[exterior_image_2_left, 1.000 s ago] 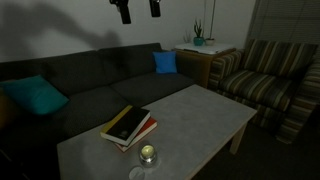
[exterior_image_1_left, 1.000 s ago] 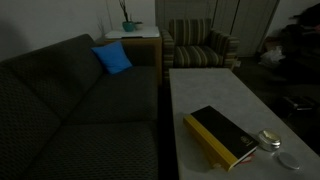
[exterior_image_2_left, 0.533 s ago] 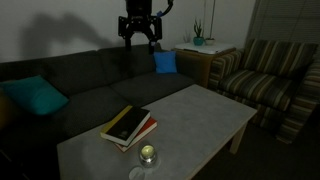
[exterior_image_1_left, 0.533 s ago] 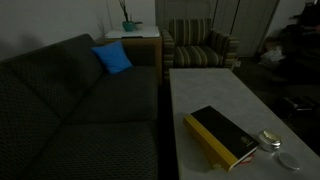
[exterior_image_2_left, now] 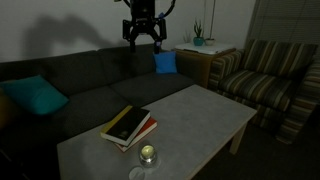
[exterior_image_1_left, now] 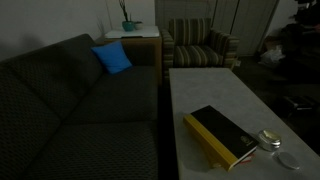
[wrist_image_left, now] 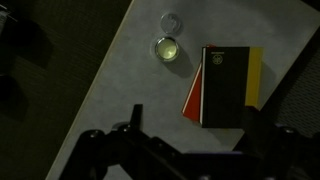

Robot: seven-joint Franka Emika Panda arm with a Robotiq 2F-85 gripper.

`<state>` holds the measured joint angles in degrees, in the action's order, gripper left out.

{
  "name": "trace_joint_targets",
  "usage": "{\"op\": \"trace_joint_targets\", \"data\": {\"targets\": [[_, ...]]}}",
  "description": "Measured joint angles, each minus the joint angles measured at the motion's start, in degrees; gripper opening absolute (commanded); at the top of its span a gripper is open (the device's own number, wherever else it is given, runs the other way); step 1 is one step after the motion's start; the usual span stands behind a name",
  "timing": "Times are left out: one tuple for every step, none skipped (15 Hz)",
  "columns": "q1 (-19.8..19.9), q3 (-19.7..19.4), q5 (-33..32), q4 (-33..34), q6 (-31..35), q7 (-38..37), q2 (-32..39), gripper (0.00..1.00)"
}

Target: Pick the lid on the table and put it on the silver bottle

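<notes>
The silver bottle (exterior_image_1_left: 268, 139) (exterior_image_2_left: 148, 153) stands on the pale speckled table (exterior_image_1_left: 200, 85) (exterior_image_2_left: 195, 115) beside a black-and-yellow book (exterior_image_1_left: 222, 136) (exterior_image_2_left: 128, 125). The lid (exterior_image_1_left: 289, 160) (exterior_image_2_left: 137, 173) lies flat on the table a little way from the bottle. From above, the wrist view shows the lid (wrist_image_left: 171, 20), the bottle (wrist_image_left: 166, 47) and the book (wrist_image_left: 226, 86). My gripper (exterior_image_2_left: 143, 38) (wrist_image_left: 195, 130) hangs high over the table. It is open and holds nothing. It is partly in frame at the top right corner of the exterior view that has the book near the front.
A dark sofa (exterior_image_1_left: 70, 110) (exterior_image_2_left: 90, 80) runs along the table with blue cushions (exterior_image_1_left: 113, 58) (exterior_image_2_left: 165, 62). A striped armchair (exterior_image_1_left: 200, 45) (exterior_image_2_left: 265, 80) stands at the table's end. A wooden side table with a plant (exterior_image_1_left: 130, 30) (exterior_image_2_left: 200, 45) fills the corner.
The gripper has come down from the top edge of an exterior view, so its whole body now shows above the table. Bottle, lid and book have not moved.
</notes>
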<state>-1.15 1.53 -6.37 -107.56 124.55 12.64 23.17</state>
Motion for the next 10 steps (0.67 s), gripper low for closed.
{"op": "trace_joint_targets", "data": {"targets": [[-0.35,0.00,-1.30,0.83,-0.06,0.00,1.70,1.00],[-0.64,0.01,-2.37,1.77,-0.06,0.09,4.07,1.00],[-0.83,0.04,-3.01,2.63,0.00,0.44,6.76,1.00],[-0.86,0.14,-3.17,3.43,0.35,1.49,9.69,1.00],[-0.74,0.24,-3.17,4.02,1.24,2.91,12.63,1.00],[-0.45,0.39,-3.08,4.45,2.37,4.39,15.50,1.00],[0.03,0.60,-2.89,4.82,3.61,6.05,18.18,1.00],[0.65,0.84,-2.72,5.14,4.77,7.52,20.62,1.00],[1.47,1.13,-2.56,5.41,5.60,9.04,22.86,1.00],[2.39,1.45,-2.31,5.67,6.14,10.57,24.95,1.00]]}}
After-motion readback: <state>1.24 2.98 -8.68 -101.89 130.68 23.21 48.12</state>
